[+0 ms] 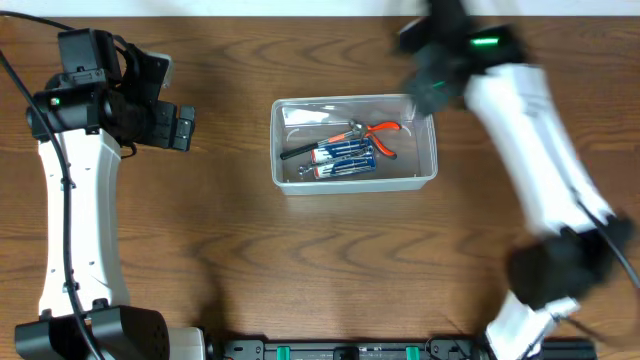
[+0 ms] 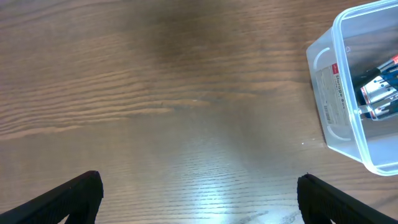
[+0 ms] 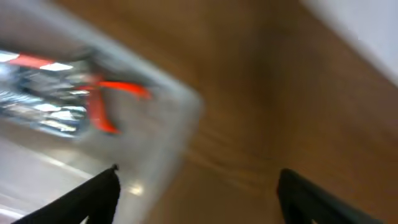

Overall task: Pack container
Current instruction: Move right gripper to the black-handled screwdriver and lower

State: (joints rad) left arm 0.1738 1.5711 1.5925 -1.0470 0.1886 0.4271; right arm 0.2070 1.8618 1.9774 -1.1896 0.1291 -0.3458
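Note:
The clear plastic container (image 1: 425, 170) sits mid-table and holds orange-handled pliers (image 1: 383, 136), blue batteries (image 1: 345, 152) and a dark tool. My left gripper (image 1: 181, 127) is open and empty, well left of the container, over bare wood; the left wrist view (image 2: 199, 199) shows the container's corner (image 2: 323, 81) at its right edge. My right gripper (image 1: 428, 90) is open and empty above the container's far right corner; the right wrist view (image 3: 198, 193) is blurred and shows the container's rim (image 3: 180, 118) and the pliers (image 3: 102, 102).
The wooden table (image 1: 300, 260) runs all around the container. A black rail (image 1: 350, 350) lies along the front edge. The white right arm (image 1: 530, 150) reaches across the right side.

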